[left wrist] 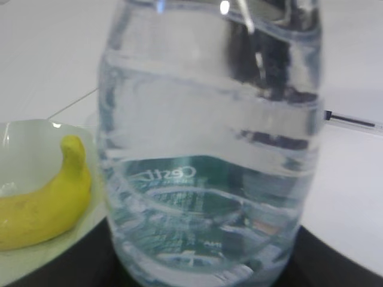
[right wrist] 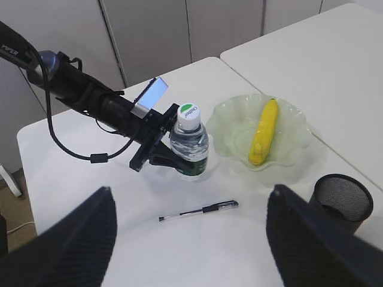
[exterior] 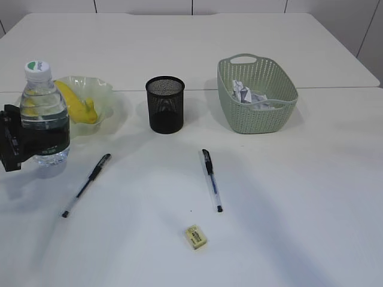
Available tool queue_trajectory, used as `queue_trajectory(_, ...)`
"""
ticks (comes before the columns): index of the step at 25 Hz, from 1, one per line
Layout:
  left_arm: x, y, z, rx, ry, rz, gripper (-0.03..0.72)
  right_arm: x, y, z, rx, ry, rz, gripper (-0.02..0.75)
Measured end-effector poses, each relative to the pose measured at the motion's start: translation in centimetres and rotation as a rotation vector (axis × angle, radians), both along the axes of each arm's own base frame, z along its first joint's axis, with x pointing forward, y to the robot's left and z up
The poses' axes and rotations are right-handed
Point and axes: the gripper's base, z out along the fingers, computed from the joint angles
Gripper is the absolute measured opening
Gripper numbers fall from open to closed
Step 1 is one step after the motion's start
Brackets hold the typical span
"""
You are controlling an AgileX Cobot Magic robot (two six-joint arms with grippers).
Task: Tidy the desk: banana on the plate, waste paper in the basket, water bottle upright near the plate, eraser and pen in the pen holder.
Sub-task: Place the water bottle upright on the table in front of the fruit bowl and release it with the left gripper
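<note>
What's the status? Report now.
Left gripper shut on water bottle, upright beside plate. Right gripper open, empty. Two pens, eraser still on the desk.

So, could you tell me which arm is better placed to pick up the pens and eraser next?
Right. Its end effector is open and empty, while the left end effector is shut on the water bottle beside the plate.

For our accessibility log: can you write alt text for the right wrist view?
The left hand grips an upright water bottle on a white table, beside a pale green plate holding a banana. A pen lies in front of the bottle, a black mesh pen holder at right.
</note>
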Motion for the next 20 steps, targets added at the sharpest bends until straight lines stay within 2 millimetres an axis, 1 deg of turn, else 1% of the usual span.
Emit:
queue_trajectory(2, 0.0, 0.0, -0.4, -0.001, 0.002, -0.004, 0.359, 0.0, 0.0, 0.0, -0.001, 0.001, 0.001, 0.579)
queue_trajectory(7, 0.1, 0.0, -2.4, -0.005, 0.046, -0.011, 0.359, 0.0, 0.0, 0.0, -0.001, 0.001, 0.001, 0.579)
queue_trajectory(13, 0.1, 0.0, -3.3, 0.017, 0.039, -0.021, 0.359, 0.0, 0.0, 0.0, -0.001, 0.001, 0.002, 0.579)
queue_trajectory(18, 0.0, 0.0, -4.8, 0.009, 0.073, -0.02, 0.359, 0.0, 0.0, 0.0, -0.001, 0.001, 0.001, 0.579)
queue_trajectory(20, 0.0, 0.0, -5.0, 0.009, 0.079, -0.018, 0.359, 0.0, 0.0, 0.0, -0.001, 0.001, 0.001, 0.579)
